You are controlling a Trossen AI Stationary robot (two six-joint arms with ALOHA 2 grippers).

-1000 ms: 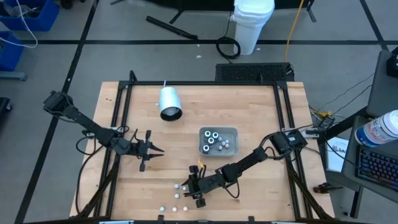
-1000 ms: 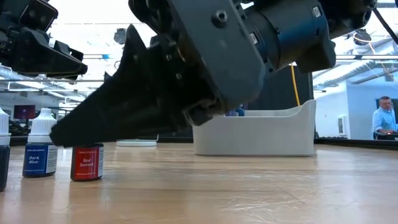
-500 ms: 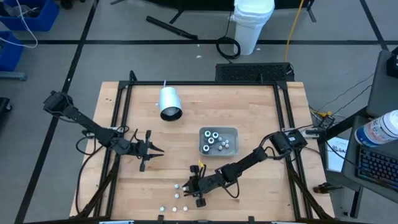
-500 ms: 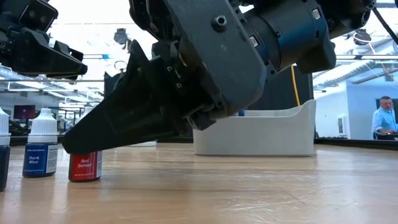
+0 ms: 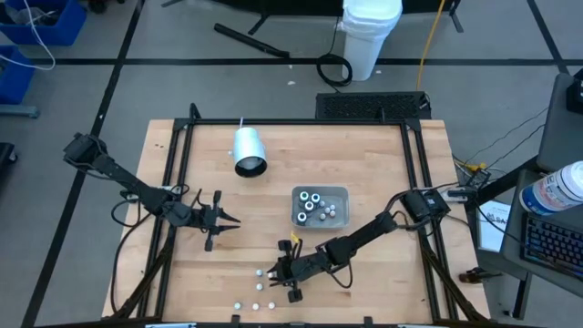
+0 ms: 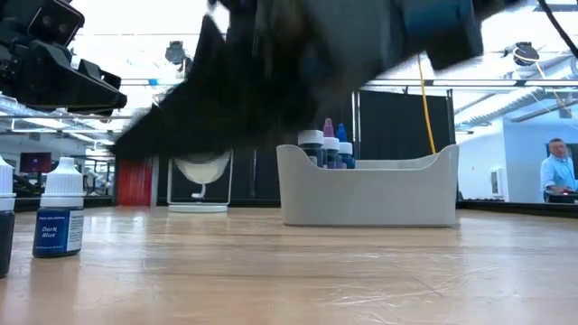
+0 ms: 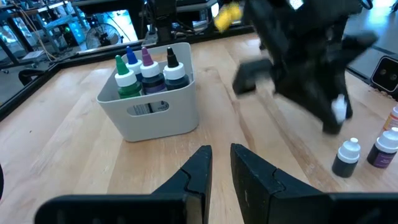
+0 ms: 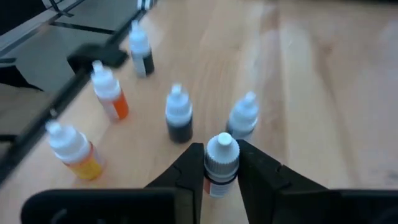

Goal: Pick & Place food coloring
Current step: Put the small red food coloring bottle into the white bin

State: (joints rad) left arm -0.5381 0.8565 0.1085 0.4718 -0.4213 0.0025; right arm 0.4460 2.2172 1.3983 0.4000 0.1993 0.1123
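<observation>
My right gripper (image 8: 221, 165) is near the table's front, shut on a small food coloring bottle (image 6: 134, 183) with a red body and a white cap. Several more food coloring bottles (image 8: 179, 115) stand on their bases on the wood around it; one is labelled dark blue (image 6: 59, 209). A grey tray (image 5: 319, 206) in mid-table holds several bottles upright. My left gripper (image 7: 221, 163) hovers at the table's left, its fingers a narrow gap apart with nothing between them. My right gripper pinches the bottle's white cap (image 8: 221, 168) between its two fingers, one on each side. The fingers slant down from the table's right side. The bottle hangs upright below them, its base lifted clear of the table.
A white cylinder (image 5: 248, 150) lies on its side at the far left of the table. A black rail frame (image 5: 178, 182) borders the wooden top. Bare wood lies between the loose bottles and the tray. A person (image 6: 558, 176) stands in the room beyond.
My right gripper has gone up with the red bottle. The bottle stood on the table beside the dark blue one a second ago and now hangs clear of the wood, still upright. The other bottles have stayed where they were.
</observation>
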